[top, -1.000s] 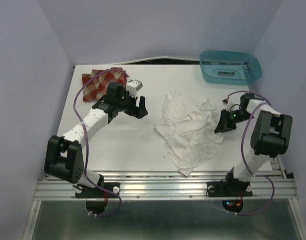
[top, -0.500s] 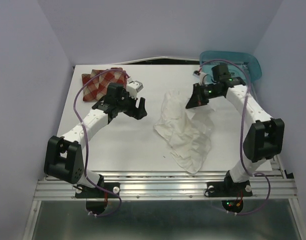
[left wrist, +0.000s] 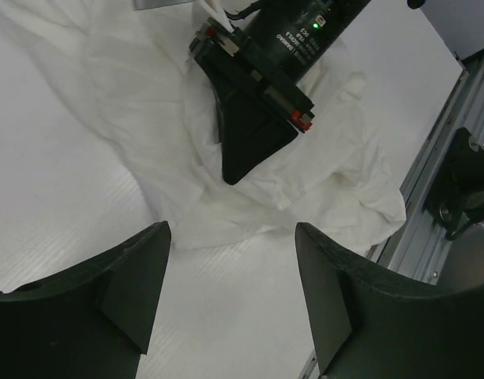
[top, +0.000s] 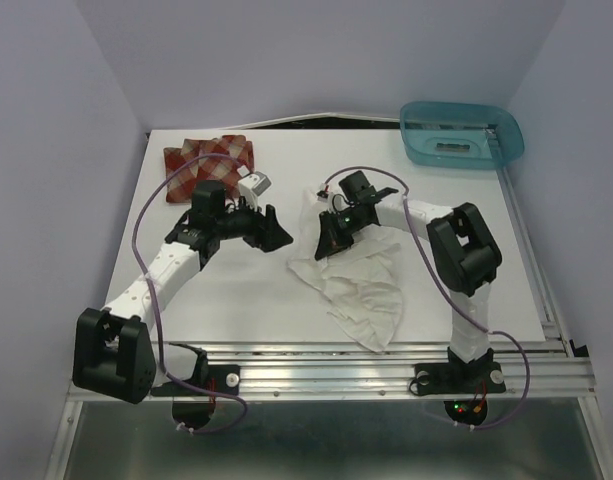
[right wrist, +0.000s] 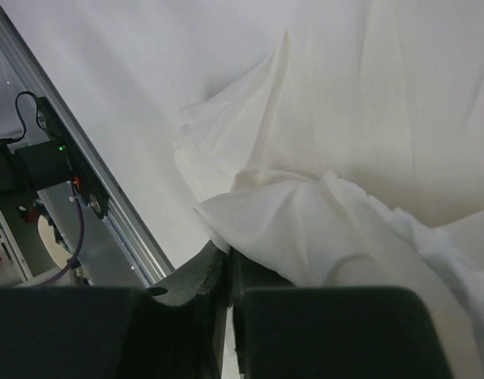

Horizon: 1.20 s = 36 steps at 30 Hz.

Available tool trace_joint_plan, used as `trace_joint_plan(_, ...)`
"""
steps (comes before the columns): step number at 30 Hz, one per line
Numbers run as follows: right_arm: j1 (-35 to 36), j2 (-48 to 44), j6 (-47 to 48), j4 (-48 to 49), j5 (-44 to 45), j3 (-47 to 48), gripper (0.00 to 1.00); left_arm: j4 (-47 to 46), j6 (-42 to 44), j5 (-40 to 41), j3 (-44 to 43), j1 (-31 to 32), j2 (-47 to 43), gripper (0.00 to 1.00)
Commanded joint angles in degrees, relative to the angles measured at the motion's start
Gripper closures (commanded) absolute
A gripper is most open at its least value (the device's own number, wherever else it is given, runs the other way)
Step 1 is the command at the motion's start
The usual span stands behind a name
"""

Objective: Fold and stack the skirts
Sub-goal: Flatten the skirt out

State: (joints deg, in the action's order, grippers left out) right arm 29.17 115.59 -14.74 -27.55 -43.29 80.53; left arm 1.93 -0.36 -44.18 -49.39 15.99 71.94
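The white skirt [top: 364,288] lies crumpled at the table's middle, partly doubled over itself. My right gripper [top: 323,246] is at its left edge, shut on a pinch of the white skirt [right wrist: 344,158] that bunches over the right gripper [right wrist: 230,264] fingers. My left gripper [top: 274,232] hovers just left of it, open and empty. In the left wrist view the left gripper [left wrist: 234,276] stands over bare table, with the white skirt [left wrist: 147,118] and the right gripper [left wrist: 253,134] ahead. The folded red-and-cream plaid skirt [top: 206,163] rests at the far left corner.
A teal plastic basket [top: 461,135] stands at the far right corner. The aluminium rail [top: 326,375] runs along the near table edge. Purple walls close in on the left, back and right.
My right gripper has swept from the right side across to the middle left, dragging the white skirt's edge over itself. My left arm has shifted nearer and slightly left.
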Motion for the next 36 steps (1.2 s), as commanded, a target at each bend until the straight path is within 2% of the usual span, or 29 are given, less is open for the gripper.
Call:
trace_joint_plan(1,0.80,2.79,-0.47,3.57,-0.47,2.34,0.70,-4.31,-2.55,-1.71,2.28,2.20,-2.59,0.25)
trace_joint_plan(3,0.80,1.58,1.63,1.98,-0.83,5.23,0.50,-3.35,-0.44,4.07,2.01,3.95,-3.21,0.23)
trace_joint_plan(4,0.80,-1.30,2.34,0.32,-0.22,6.21,0.33,-2.73,1.92,6.02,1.84,5.96,-3.56,0.22)
trace_joint_plan(5,0.19,-3.33,2.96,-0.30,0.48,7.00,0.28,-2.55,2.99,7.78,1.75,7.20,-3.82,0.21)
trace_joint_plan(6,0.19,-5.44,3.57,-0.66,2.40,7.88,0.23,-2.29,4.30,13.19,1.58,10.26,-4.26,0.21)
trace_joint_plan(8,-1.82,-9.92,3.67,-1.88,3.64,8.24,0.22,-2.02,7.72,16.31,0.96,12.22,-4.53,0.20)
trace_joint_plan(11,-9.90,-17.58,2.00,-2.24,2.34,5.96,0.21,-2.02,12.03,22.99,-1.84,16.42,-2.96,0.19)
trace_joint_plan(12,-14.79,-20.03,2.52,-2.59,2.07,5.08,0.23,-1.59,12.92,24.66,-2.81,17.05,-1.03,0.19)
trace_joint_plan(14,-20.78,-21.80,5.84,-5.13,2.33,1.83,0.25,0.35,14.94,27.99,-7.99,18.99,3.17,0.20)
trace_joint_plan(16,-23.69,-21.90,6.83,-7.25,2.94,-0.71,0.29,1.58,15.65,29.41,-12.73,19.78,6.79,0.20)
trace_joint_plan(17,-25.11,-22.07,6.83,-7.78,3.29,-4.56,0.29,2.97,16.00,30.03,-18.50,20.13,8.81,0.19)
trace_joint_plan(19,-27.40,-22.25,7.27,-7.52,2.60,-8.70,0.29,5.52,17.23,32.84,-25.46,21.80,16.36,0.19)
trace_joint_plan(20,-28.72,-22.34,7.27,-6.73,2.42,-12.64,0.27,8.23,17.50,33.45,-32.63,22.50,18.91,0.18)
trace_joint_plan(23,-29.34,-21.38,7.80,-5.33,-0.30,-18.98,0.25,13.51,18.20,33.91,-45.48,24.88,31.37,0.18)
trace_joint_plan(26,-29.87,-20.41,9.46,-5.23,-2.23,-23.12,0.23,17.47,19.42,33.21,-54.03,27.42,38.42,0.16)
trace_joint_plan(28,-29.87,-20.67,10.17,-4.79,-2.85,-24.80,0.22,18.63,20.31,33.37,-56.34,28.92,40.90,0.15)
trace_joint_plan(30,-29.87,-19.97,10.96,-4.79,-3.82,-26.21,0.25,19.94,20.66,32.50,-58.71,30.59,44.23,0.14)
trace_joint_plan(33,-29.87,-18.57,12.36,-5.49,-4.87,-26.74,0.48,21.35,18.91,31.88,-60.56,31.56,47.92,0.14)
trace_joint_plan(34,-29.87,-18.30,12.80,-6.19,-5.75,-26.57,0.64,21.62,18.56,32.40,-60.65,31.73,48.64,0.14)
trace_joint_plan(36,-29.87,-18.29,13.68,-7.95,-6.63,-25.69,0.75,21.79,18.38,35.11,-61.00,32.17,50.74,0.15)
